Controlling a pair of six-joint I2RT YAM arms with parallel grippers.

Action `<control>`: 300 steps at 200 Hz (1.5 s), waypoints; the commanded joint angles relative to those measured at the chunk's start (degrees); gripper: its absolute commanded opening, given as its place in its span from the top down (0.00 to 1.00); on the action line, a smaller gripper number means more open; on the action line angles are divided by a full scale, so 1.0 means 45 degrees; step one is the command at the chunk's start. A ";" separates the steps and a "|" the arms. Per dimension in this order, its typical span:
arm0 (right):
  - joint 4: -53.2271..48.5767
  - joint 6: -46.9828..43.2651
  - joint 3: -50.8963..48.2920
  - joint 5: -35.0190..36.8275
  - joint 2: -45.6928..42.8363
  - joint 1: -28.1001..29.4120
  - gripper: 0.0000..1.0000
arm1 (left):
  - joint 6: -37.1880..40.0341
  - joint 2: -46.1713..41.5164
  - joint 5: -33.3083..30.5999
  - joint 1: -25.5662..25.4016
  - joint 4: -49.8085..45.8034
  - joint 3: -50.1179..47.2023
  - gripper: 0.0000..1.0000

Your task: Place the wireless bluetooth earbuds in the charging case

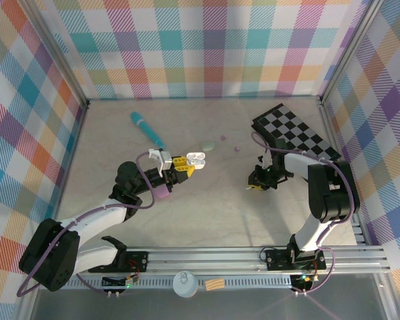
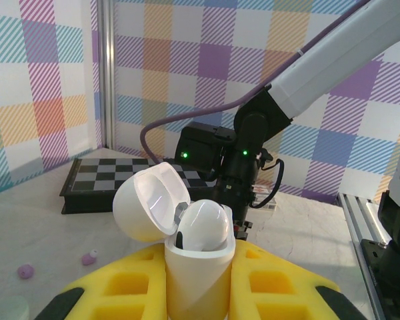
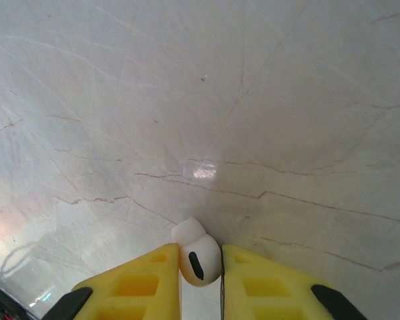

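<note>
**One bud seated, one in the right claw, case held open**

Nearest the left wrist lens, at bottom centre of the frame, are the yellow fingers of the left gripper (image 2: pixel 199 260). They are clamped snug on the lower body of the white charging case (image 2: pixel 195 293). The case stands upright with its lid hinged back to the left and its mouth facing up. I take this as deliberate: gripped low, the case is steady and its opening stays clear for the other arm. A seated earbud (image 2: pixel 204 225) already fills the mouth. From this angle I cannot tell whether a second well is free.

In the right wrist view, bottom centre, the right gripper (image 3: pixel 200 270) is narrowed onto a loose earbud (image 3: pixel 199 257). It is white with a dark slot, and its stubby end pokes forward over the bare table (image 3: pixel 253 100). The pinch is at the very fingertips, presumably so the fingers won't foul the case rim.

Overhead, the two claws are well apart, with the case left of centre and the loose bud right of centre. Two purple buds (image 1: pixel 237 148) lie between them, higher in the frame. A teal stick (image 1: pixel 147 128) lies upper left of centre and a chessboard (image 1: pixel 297 133) upper right.

My judgement of what comes next: carry the bud across and line it up over the open mouth. The risk is that such a shallow tip-grip lets the bud twist.
</note>
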 commanded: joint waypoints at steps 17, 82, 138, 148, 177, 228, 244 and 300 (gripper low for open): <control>-0.0974 -0.0633 0.0398 0.1169 -0.1388 0.0169 0.82 | 0.0233 0.0019 0.0105 0.0155 0.0325 0.0245 0.87; -0.2656 -0.2201 0.2627 0.3591 -0.4010 0.2135 0.82 | 0.0189 0.0395 0.0212 0.0156 0.0393 0.0442 0.87; -0.4617 -0.3042 0.6164 0.4823 -0.4062 0.4611 0.82 | 0.0001 0.0706 0.0280 0.0156 0.0655 0.0504 0.87; -0.4868 -0.3078 0.6725 0.5172 -0.3956 0.5118 0.82 | -0.0022 0.0751 0.0272 0.0156 0.0633 0.0528 0.87; -0.4942 -0.3336 0.7979 0.5778 -0.3797 0.6322 0.82 | -0.0021 0.0889 0.0238 0.0156 0.0587 0.0635 0.87; -0.5268 -0.4268 0.9812 0.6195 -0.2979 0.8169 0.82 | -0.0197 0.1061 0.0505 0.0156 0.0695 0.0821 0.87; -0.5434 -0.4391 1.0134 0.6180 -0.2733 0.8508 0.83 | -0.0366 0.1005 0.0515 0.0156 0.0805 0.0831 0.87; -0.5370 -0.4551 1.0105 0.6075 -0.2412 0.8880 0.83 | -0.0957 0.0900 0.0610 0.0195 0.1159 0.0768 0.87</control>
